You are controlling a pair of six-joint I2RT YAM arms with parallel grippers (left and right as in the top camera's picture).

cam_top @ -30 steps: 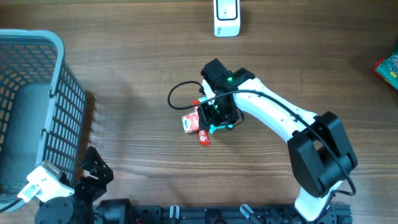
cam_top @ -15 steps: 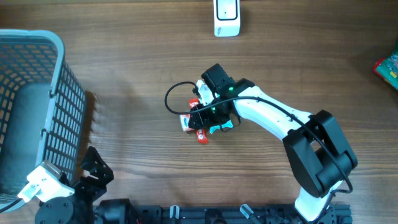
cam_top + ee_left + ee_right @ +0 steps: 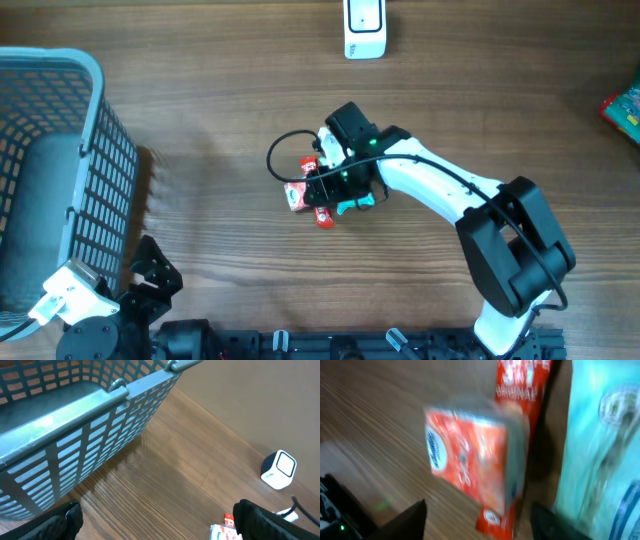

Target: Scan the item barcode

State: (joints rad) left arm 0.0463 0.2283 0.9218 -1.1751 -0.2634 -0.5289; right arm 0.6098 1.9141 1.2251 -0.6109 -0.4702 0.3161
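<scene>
Several small snack packs lie bunched mid-table. A red-and-white pack [image 3: 296, 196] [image 3: 470, 455] lies on a long red wrapper [image 3: 324, 216] [image 3: 520, 390], with a teal pack [image 3: 352, 205] [image 3: 600, 460] beside them. My right gripper [image 3: 334, 190] [image 3: 480, 525] hovers right over them, open, its fingers either side of the red-and-white pack without touching it. No barcode shows in the blurred wrist view. The white scanner [image 3: 365, 28] [image 3: 278, 470] stands at the far edge. My left gripper [image 3: 150, 270] [image 3: 162, 527] is open and empty at the near left.
A grey-blue mesh basket [image 3: 95, 150] [image 3: 90, 435] fills the left side, close to my left gripper. A black cable loop [image 3: 280, 155] sticks out left of the right wrist. Another colourful pack [image 3: 625, 108] lies at the right edge.
The right gripper dropped slightly toward the packs and its jaws spread wider. The red-and-white pack slid a little to the left. The left arm stayed still.
</scene>
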